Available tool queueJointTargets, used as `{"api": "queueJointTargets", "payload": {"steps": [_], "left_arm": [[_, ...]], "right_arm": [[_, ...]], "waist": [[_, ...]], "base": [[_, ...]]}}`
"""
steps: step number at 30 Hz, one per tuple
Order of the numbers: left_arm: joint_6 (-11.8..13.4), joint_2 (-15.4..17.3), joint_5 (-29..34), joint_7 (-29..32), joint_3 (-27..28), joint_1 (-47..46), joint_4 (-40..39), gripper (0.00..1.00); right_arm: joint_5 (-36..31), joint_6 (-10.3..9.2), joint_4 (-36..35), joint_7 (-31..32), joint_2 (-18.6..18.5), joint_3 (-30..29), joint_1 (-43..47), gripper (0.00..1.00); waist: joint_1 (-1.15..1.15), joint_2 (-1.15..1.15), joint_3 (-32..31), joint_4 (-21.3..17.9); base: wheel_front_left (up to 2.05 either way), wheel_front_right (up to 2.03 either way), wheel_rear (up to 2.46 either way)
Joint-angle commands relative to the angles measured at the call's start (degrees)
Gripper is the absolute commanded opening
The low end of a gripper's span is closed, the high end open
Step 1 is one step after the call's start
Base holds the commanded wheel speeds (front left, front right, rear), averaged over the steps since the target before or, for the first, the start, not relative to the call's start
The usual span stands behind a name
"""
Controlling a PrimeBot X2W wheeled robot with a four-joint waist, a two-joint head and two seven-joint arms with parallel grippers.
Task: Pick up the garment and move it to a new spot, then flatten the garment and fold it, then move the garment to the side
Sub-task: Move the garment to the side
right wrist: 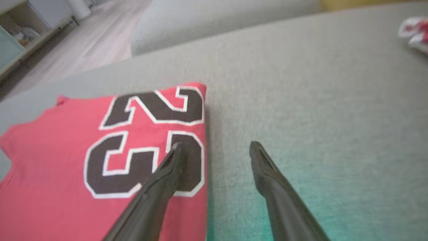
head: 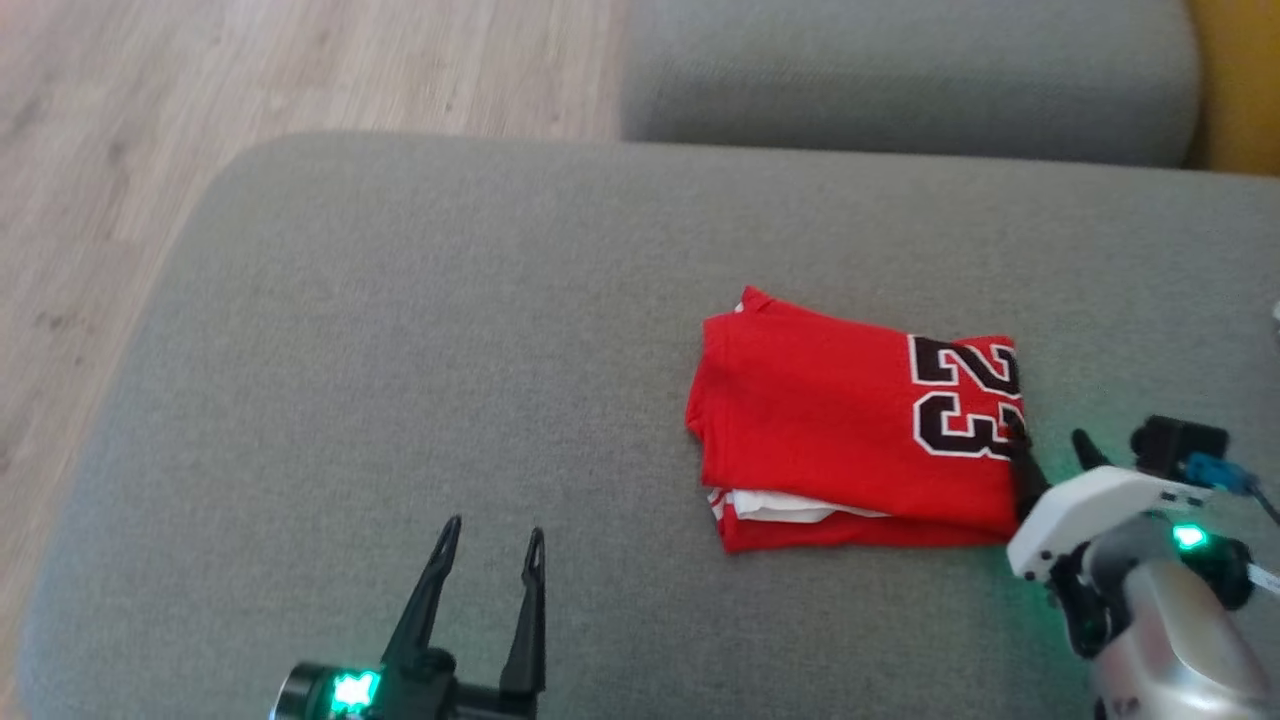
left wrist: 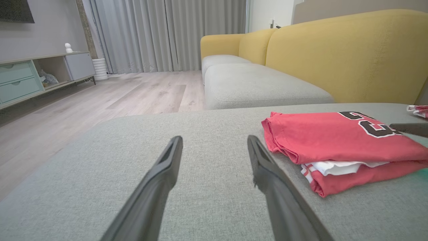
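Note:
The garment (head: 840, 420) is a red jersey with a black 23, folded into a neat rectangle on the grey cushion (head: 400, 350); a white inner layer peeks out at its near edge. It lies right of centre in the left wrist view, garment (left wrist: 334, 140). My right gripper (head: 1050, 440) stands open at the garment's right edge, one finger over the number and the other over bare cushion, as the right wrist view shows on the garment (right wrist: 67, 160). My left gripper (head: 490, 545) is open and empty, well to the left of the garment.
The grey cushion ends in a rounded edge with wood floor (head: 200, 80) to the left. Another grey seat (head: 900, 70) and a yellow sofa back (left wrist: 351, 53) lie beyond. A red-and-white cloth (right wrist: 414, 31) sits at the far right.

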Motion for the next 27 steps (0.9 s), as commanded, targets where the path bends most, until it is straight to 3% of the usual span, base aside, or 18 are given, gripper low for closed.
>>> {"api": "queueJointTargets", "payload": {"steps": [1,3,5,6,10,14,27], "left_arm": [[0.57,-0.41,-0.04,-0.3,1.08,-3.21,-1.88,1.0],[1.02,-0.41,-0.38,-0.3,0.65,-3.7,-1.74,1.0],[1.73,-0.41,-0.87,-0.3,0.44,-4.0,-1.61,1.0],[1.96,-0.41,-1.01,-0.3,0.46,-3.98,-1.59,1.0],[2.39,-0.42,-1.3,-0.3,0.39,-4.28,-1.61,1.0],[2.78,-0.42,-1.48,-0.3,0.37,-5.22,-2.05,1.0],[3.18,-0.42,-1.0,-0.3,-0.71,-12.28,-2.97,1.0]], "right_arm": [[0.35,0.39,-0.13,0.76,-0.26,1.81,-2.72,1.0],[0.72,0.39,2.08,2.05,-0.03,2.68,-3.75,1.0],[1.79,0.39,4.36,2.82,0.49,3.54,-4.5,0.14],[2.38,0.39,4.84,2.89,0.68,3.69,-4.7,0.0],[3.1,0.39,5.25,2.2,-0.41,4.79,-5.69,0.0],[3.16,0.39,3.6,1.9,-4.04,6.31,-7.38,0.0],[2.05,0.39,-8.6,6.31,-26.73,3.82,-14.05,0.0]], "waist": [[-0.01,0.0,1.17,0.88],[-0.01,0.0,1.64,1.03],[-0.01,0.0,2.01,0.64],[-0.01,0.0,2.12,0.32],[-0.01,0.0,2.87,-1.4],[-0.01,0.0,4.71,-3.8],[-0.01,0.0,14.68,-10.2]], "base": [[0.0,0.0,0.0],[0.0,0.0,0.0],[0.0,0.0,0.0],[0.0,0.0,0.0],[0.0,0.0,0.0],[0.0,0.0,0.0],[0.0,0.0,0.0]]}}
